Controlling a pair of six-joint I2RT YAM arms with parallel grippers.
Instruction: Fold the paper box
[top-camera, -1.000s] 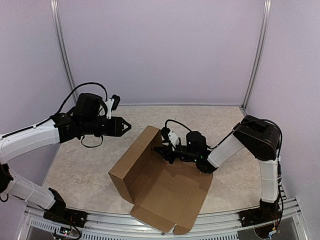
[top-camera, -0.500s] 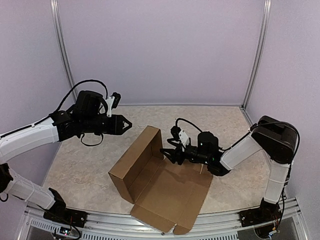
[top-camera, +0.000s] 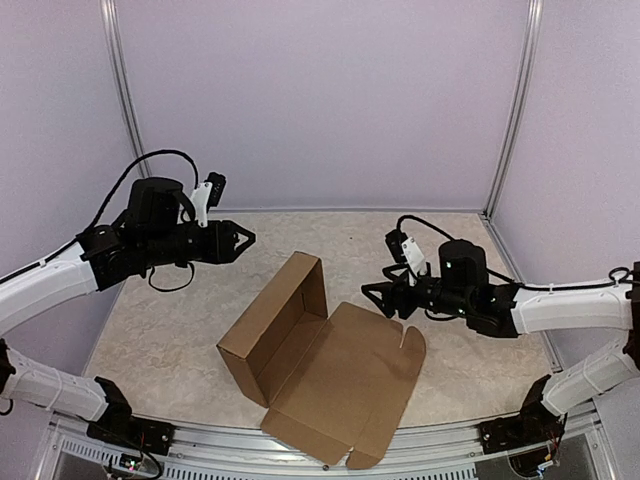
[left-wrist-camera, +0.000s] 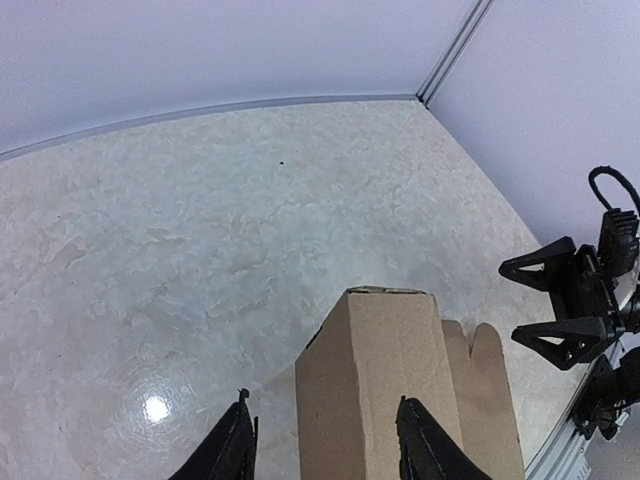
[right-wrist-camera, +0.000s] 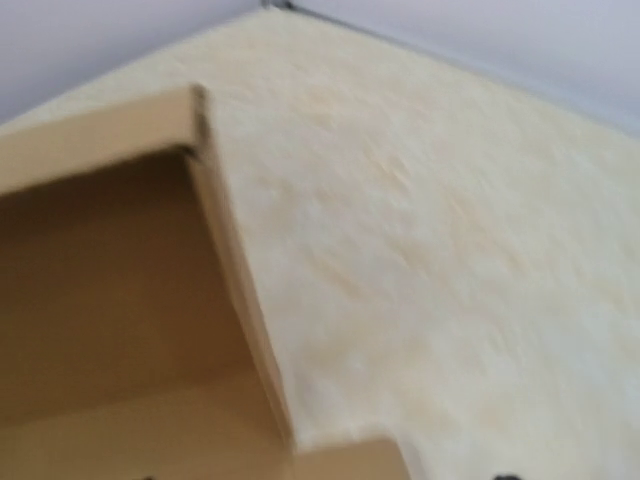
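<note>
Pale lilac walls (top-camera: 320, 100) w/ metal corner posts (top-camera: 515, 100) around a beige marbled table (top-camera: 170, 330). The paper box (top-camera: 340, 385) lies approx mid-table, nearer the front edge, btwn the two arms. It is plain brown cardboard, w/ one long wall (top-camera: 268, 318) raised on its left side. The wide panel is flat on the table w/ a rounded tab (top-camera: 412, 342) at its right edge. L gripper (top-camera: 248, 240) hangs in the air left of and beyond the box, apart from it, pointing toward it; claw partway apart, nothing in it. R gripper (top-camera: 372, 300) sits just off the box's far right corner, near the tab, not touching as far as the overhead cam shows; claw spread wide, empty. L wrist cam adds what overhead can't: its own two fingers (left-wrist-camera: 232, 452) at bottom of frame w/ a clear gap, the box's raised wall (left-wrist-camera: 375, 370) seen end-on below, and the R gripper (left-wrist-camera: 508, 302) from the front, jaws gaping. R wrist cam is blurred: only a corner of the box (right-wrist-camera: 110, 290), top edge of the wall plus inner face, against the table (right-wrist-camera: 450, 250). Its own fingers are barely in frame, so claw state can't be read there. Only overhead gives the whole box outline.
</note>
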